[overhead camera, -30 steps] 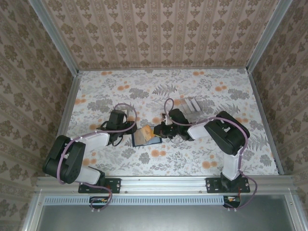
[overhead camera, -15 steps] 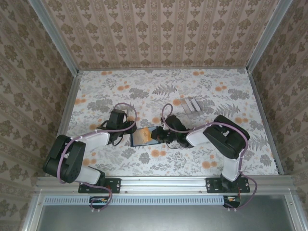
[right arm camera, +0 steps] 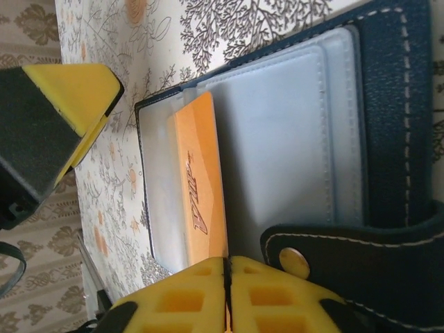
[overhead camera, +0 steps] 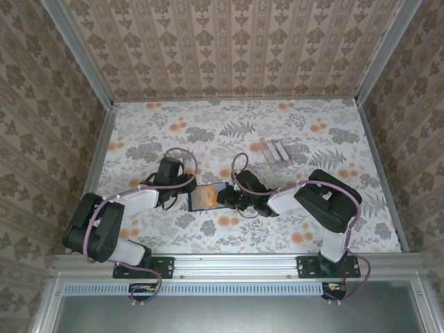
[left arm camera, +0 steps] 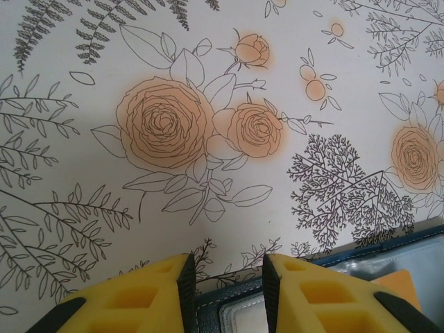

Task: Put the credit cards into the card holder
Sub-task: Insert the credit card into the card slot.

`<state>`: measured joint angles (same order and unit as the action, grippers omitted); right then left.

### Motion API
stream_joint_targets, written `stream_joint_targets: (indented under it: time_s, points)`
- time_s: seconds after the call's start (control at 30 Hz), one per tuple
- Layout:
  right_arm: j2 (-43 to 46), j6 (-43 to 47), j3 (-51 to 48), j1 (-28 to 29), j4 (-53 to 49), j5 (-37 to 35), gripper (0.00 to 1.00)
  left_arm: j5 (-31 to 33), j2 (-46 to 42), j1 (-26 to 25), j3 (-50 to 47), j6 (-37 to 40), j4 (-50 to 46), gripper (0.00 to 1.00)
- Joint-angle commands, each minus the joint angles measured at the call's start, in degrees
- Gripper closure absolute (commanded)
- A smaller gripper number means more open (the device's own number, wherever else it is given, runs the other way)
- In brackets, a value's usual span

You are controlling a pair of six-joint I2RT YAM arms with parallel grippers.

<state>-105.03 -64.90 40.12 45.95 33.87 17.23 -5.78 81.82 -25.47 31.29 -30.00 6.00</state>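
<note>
1. The card holder (overhead camera: pixel 208 197) lies open on the desk (overhead camera: pixel 298 125) between the arms, with the left jaws spread over one edge.
2. The right jaws pinch the end of the orange card (right arm camera: pixel 201 194), which lies on the holder's pale inside.
3. The card may ride over the pocket if its edge misses the slot.
4. Pushing may slide the unclamped holder.
</note>
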Motion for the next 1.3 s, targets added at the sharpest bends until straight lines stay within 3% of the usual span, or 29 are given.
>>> stream_joint_targets:
  time_s: [0.0, 0.13, 0.57, 0.67, 0.8, 1.0, 1.27]
  points:
    - [0.4, -0.9, -0.6, 0.3, -1.0, -2.3, 0.95, 0.9, 0.5, -0.2, 1.3, -0.7, -0.7, 0.66]
    - [0.3, -2.8, -2.0, 0.5, 1.8, -4.7, 1.0, 0.3, 0.9, -0.1, 1.6, -0.8, -1.0, 0.67]
    - [-2.8, -5.5, -0.2, 3.8, 5.0, -6.8, 1.0, -0.8, 1.9, -0.2, 2.4, -1.9, -1.7, 0.67]
    - [-3.3, -4.4, 1.2, 4.2, 3.5, -6.0, 0.98, -2.8, 0.4, 0.4, 4.3, -2.6, -5.9, 0.66]
    - [-4.5, -4.9, 2.3, 4.6, 3.4, -5.0, 0.93, -1.9, -4.0, 0.9, 8.1, -2.5, -18.8, 0.65]
    - [-4.8, -4.8, 2.8, 4.7, 3.6, -4.3, 0.93, -5.5, -13.8, 0.8, 2.4, -6.3, -27.0, 0.63]
    - [-5.6, -3.7, 4.0, 5.4, 2.8, -3.7, 0.94, -11.2, -6.1, -0.3, 2.5, -6.8, -29.3, 0.67]
